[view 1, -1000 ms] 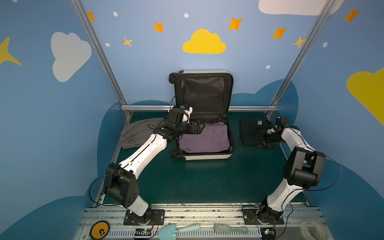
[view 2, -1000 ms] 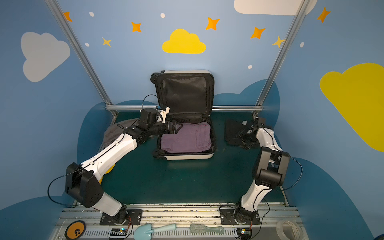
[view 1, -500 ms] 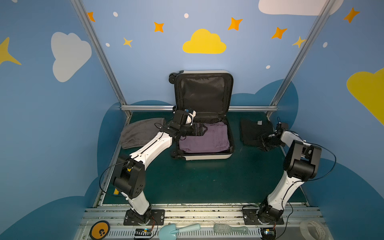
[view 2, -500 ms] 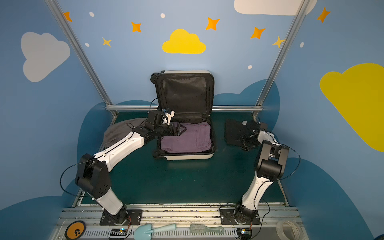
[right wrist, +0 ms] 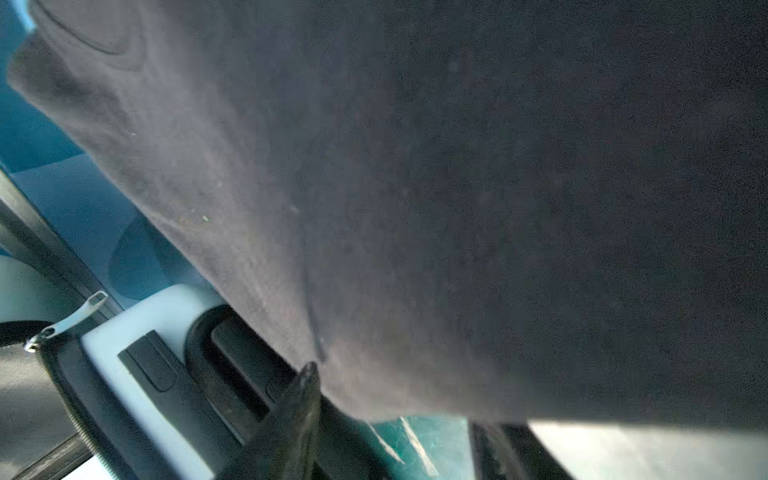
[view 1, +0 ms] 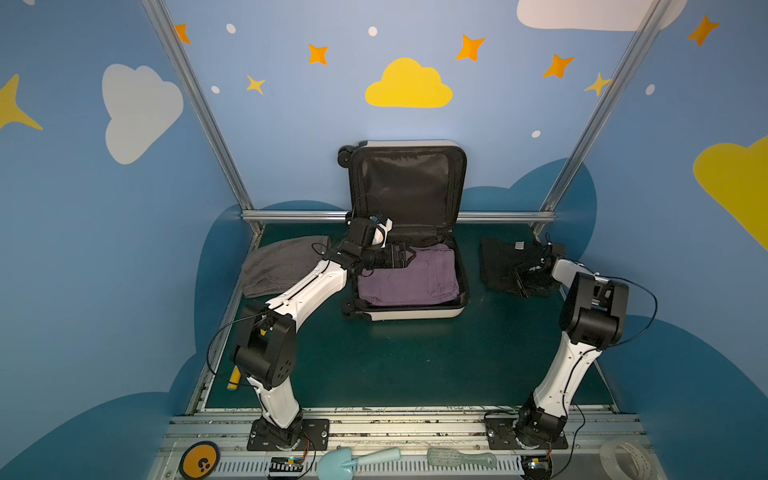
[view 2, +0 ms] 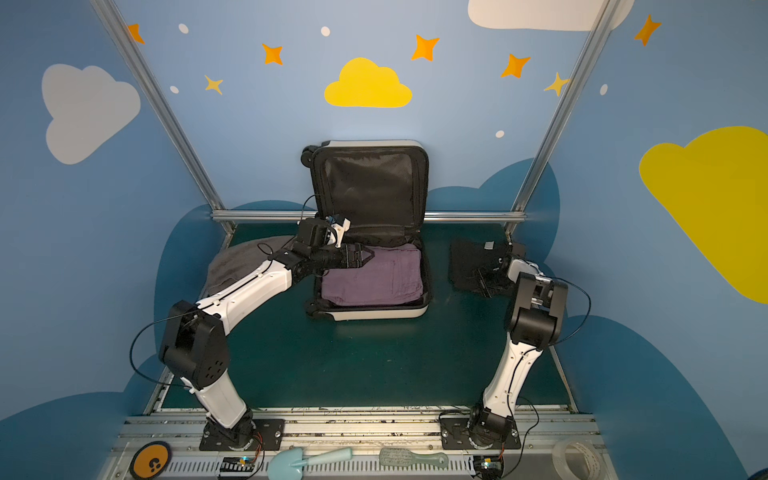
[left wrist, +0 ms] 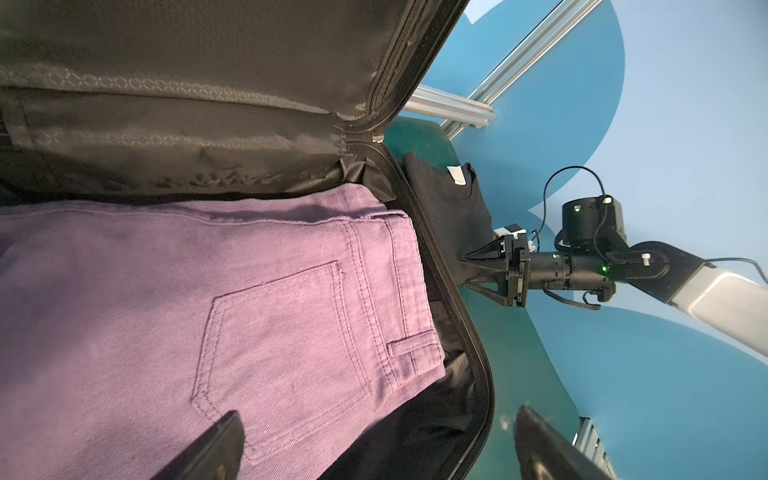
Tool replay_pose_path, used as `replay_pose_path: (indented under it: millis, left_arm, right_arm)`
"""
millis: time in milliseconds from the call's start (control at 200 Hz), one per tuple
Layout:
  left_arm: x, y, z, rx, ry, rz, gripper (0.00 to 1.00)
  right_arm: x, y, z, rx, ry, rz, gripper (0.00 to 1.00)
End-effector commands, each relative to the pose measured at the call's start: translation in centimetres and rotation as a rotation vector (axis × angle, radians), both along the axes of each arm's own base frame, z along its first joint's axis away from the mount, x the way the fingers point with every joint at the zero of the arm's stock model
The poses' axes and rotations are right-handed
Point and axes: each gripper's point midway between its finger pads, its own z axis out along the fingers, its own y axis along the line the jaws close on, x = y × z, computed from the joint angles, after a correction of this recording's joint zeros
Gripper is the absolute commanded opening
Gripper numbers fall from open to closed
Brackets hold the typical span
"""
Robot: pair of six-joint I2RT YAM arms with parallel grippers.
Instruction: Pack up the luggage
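Note:
The luggage (view 1: 415,313) (view 2: 374,313) lies open in both top views, its black-lined lid upright against the back wall. Folded purple jeans (view 1: 415,276) (view 2: 378,278) (left wrist: 208,311) fill its lower half. My left gripper (view 1: 409,255) (view 2: 370,256) (left wrist: 378,432) hovers open just above the jeans, holding nothing. A black garment (view 1: 498,257) (view 2: 467,257) (left wrist: 453,199) (right wrist: 457,187) lies on the mat right of the luggage. My right gripper (view 1: 521,277) (view 2: 484,276) (left wrist: 463,272) (right wrist: 399,399) sits low at its near edge, jaws apart on either side of the cloth.
A folded grey towel (view 1: 282,262) (view 2: 232,262) lies left of the luggage, partly under my left arm. A yellow marker (view 1: 235,380) rests by the left rail. On the front rail lie a blue shovel (view 1: 357,459), a brush (view 1: 461,459) and a tape roll (view 1: 625,455).
My left gripper has reached further right over the jeans, and its elbow has swung forward. My right gripper's jaws have narrowed at the black garment's edge, with that arm drawn in closer.

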Motion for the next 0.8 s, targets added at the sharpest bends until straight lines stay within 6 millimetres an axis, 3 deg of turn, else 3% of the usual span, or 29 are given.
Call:
replay_pose_path:
  millis: [0, 135, 315, 561, 791]
  left_arm:
    - [0.6, -0.3, 1.0, -0.023, -0.020, -0.007, 1.00]
    - [0.7, -0.2, 1.0, -0.022, -0.021, -0.001, 1.00]
    - [0.6, -0.1, 1.2, -0.024, -0.019, 0.002, 1.00]
    - [-0.2, -0.1, 1.8, -0.039, -0.017, 0.000, 1.00]
    - [-2.3, -0.8, 2.4, -0.046, -0.005, -0.030, 1.00]
  right_arm:
    - [0.8, 0.4, -1.1, 0.005, 0.005, -0.001, 0.49]
    - [0.9, 0.6, -1.8, 0.016, 0.012, -0.003, 0.33]
    - [0.4, 0.8, -1.9, 0.025, 0.009, 0.000, 0.00]
    - [-2.1, 1.1, -1.2, 0.019, 0.014, 0.016, 0.00]
    - [-8.0, 2.1, -0.8, -0.005, 0.051, 0.048, 0.00]
